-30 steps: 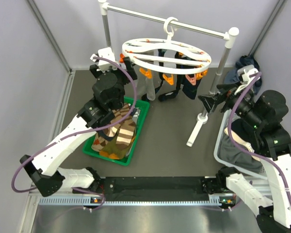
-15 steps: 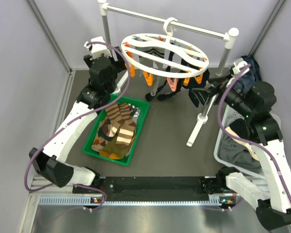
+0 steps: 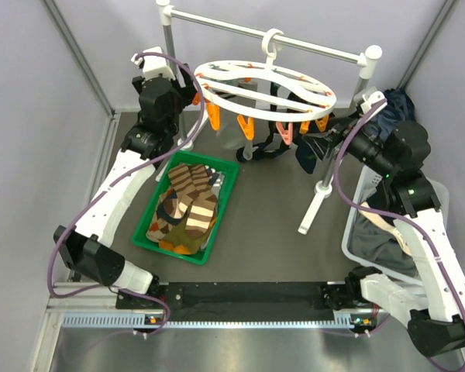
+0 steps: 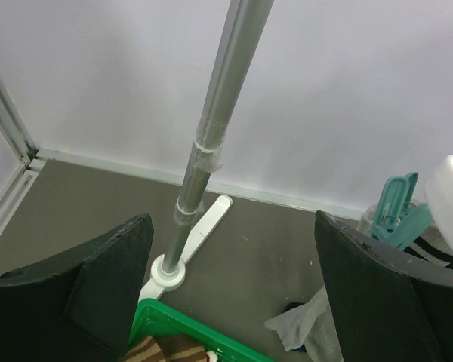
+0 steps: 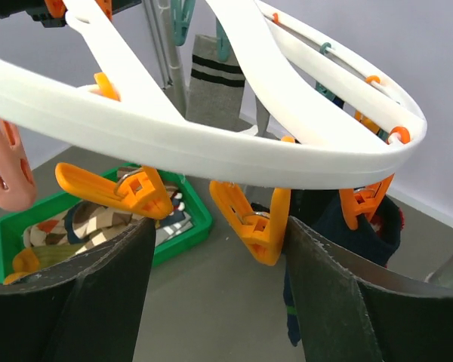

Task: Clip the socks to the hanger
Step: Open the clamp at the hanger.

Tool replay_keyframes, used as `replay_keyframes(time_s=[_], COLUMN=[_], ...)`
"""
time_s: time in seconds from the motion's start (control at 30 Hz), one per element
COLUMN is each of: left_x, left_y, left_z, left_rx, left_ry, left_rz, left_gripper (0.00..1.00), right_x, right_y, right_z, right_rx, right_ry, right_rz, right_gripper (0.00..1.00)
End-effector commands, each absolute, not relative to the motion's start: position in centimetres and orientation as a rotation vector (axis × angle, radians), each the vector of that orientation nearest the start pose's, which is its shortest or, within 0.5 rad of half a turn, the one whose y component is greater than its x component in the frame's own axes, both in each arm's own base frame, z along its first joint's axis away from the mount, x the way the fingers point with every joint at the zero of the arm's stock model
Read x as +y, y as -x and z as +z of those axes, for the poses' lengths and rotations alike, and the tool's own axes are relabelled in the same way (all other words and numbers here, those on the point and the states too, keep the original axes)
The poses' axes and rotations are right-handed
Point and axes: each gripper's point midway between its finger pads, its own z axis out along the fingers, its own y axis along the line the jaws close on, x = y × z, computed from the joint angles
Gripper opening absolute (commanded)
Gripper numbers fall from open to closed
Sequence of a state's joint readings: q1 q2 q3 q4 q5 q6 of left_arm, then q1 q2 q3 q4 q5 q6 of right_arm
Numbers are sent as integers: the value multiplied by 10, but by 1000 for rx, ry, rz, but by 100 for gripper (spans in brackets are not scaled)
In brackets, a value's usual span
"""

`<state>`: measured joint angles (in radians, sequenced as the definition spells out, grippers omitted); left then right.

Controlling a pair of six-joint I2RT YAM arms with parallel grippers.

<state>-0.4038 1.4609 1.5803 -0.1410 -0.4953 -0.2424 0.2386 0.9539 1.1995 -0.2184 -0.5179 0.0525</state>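
Note:
The white ring hanger (image 3: 263, 108) hangs from the rail, with orange clips (image 3: 244, 124) under it. Clipped to it are a dark navy sock (image 5: 317, 207) and a grey banded sock (image 5: 215, 90). More socks (image 3: 187, 209), brown and striped, lie in the green tray (image 3: 143, 232). My right gripper (image 5: 219, 226) is under the ring, open, its fingers either side of an orange clip (image 5: 260, 226); the right finger touches the clip and the left one is apart. My left gripper (image 4: 232, 226) hovers open and empty beyond the tray's far end, near the rail's left post.
The rail stand's left post (image 4: 204, 151) and foot stand just ahead of the left gripper. Its right post (image 3: 325, 167) rises beside the right gripper. A white basket (image 3: 350, 232) with dark cloth sits at the right. Teal clips (image 4: 396, 211) hang at the ring's edge.
The left gripper came down a little and moved back toward the left post. The right gripper came in under the ring and its jaws narrowed around an orange clip.

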Motion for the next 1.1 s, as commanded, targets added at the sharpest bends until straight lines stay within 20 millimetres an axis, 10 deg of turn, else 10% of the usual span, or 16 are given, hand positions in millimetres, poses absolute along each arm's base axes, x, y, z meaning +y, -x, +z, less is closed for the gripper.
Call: replay_keyframes(time_s=[0.0, 0.6, 1.07], left_x=[-113, -112, -118], left_y=[-458, -450, -362], left_z=[437, 436, 419], left_rx=[1538, 1565, 1577], left_ry=[254, 209, 73], left_rz=[-156, -165, -362], left_gripper=[92, 94, 99], right_x=[161, 147, 172], right_y=[-291, -308, -267], right_z=[442, 453, 452], right_rx=[1386, 1371, 1440], right_ry=[569, 516, 467], right_rz=[581, 469, 548], right_gripper=[67, 35, 13])
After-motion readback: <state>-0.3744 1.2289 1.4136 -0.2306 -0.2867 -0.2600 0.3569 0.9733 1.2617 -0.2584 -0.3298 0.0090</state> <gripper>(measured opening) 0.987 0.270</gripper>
